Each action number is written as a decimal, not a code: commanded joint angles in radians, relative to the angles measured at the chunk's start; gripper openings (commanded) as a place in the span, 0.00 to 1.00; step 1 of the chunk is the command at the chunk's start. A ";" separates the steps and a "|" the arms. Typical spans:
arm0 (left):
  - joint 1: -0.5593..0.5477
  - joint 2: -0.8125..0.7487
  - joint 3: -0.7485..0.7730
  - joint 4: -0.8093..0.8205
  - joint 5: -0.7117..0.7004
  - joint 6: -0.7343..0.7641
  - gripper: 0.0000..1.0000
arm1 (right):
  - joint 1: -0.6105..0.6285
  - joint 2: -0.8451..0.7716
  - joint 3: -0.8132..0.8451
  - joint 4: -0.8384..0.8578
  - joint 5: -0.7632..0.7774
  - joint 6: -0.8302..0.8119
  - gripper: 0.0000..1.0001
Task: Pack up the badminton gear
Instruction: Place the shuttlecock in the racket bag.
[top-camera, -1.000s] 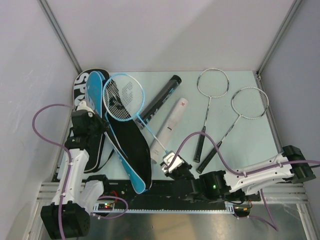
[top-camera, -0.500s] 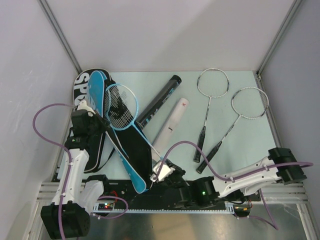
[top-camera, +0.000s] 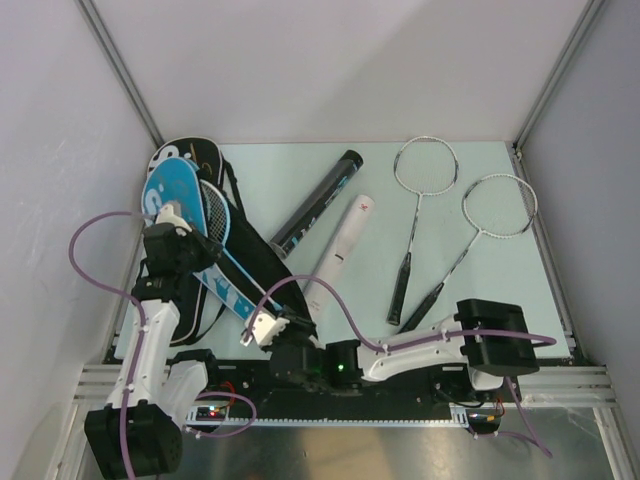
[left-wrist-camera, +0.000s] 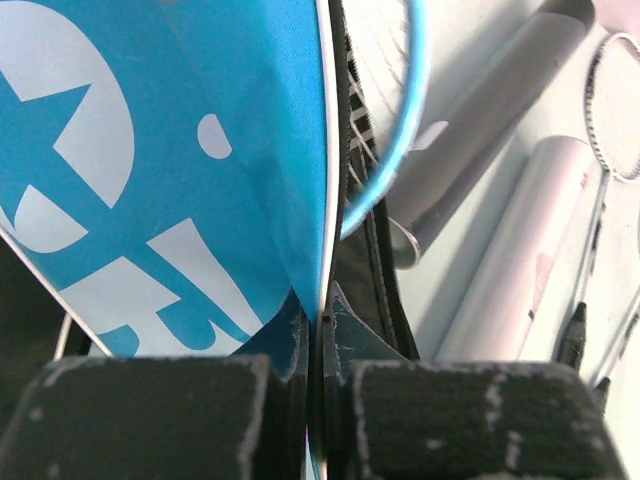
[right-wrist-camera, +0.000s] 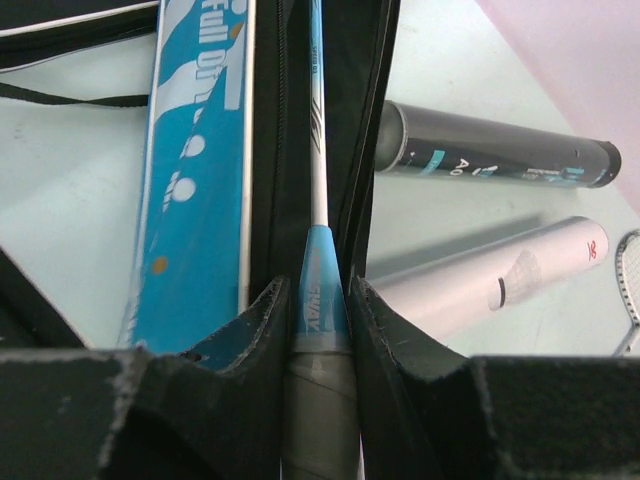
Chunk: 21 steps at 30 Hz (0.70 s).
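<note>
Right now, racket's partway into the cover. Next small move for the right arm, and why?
Probably push the racket a little further along its shaft into the cover. The right gripper clamps the handle's top, outside the opening; the left gripper pinches the blue flap's edge, holding the mouth open; the head is only partly tucked in.
</note>
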<state>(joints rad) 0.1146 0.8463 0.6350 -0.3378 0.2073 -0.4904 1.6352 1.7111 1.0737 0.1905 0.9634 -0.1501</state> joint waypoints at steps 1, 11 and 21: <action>-0.007 -0.036 0.001 0.085 0.137 -0.027 0.00 | -0.026 0.007 0.069 0.177 -0.140 -0.020 0.00; -0.007 -0.049 -0.006 0.093 0.188 -0.031 0.00 | -0.040 -0.044 -0.006 0.226 -0.193 -0.030 0.00; -0.007 -0.081 -0.037 0.099 0.241 -0.106 0.00 | -0.143 0.045 0.050 0.382 -0.255 0.023 0.00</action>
<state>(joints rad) 0.1123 0.7753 0.6044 -0.3115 0.3511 -0.5434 1.5154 1.7477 1.0611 0.3611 0.8089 -0.1753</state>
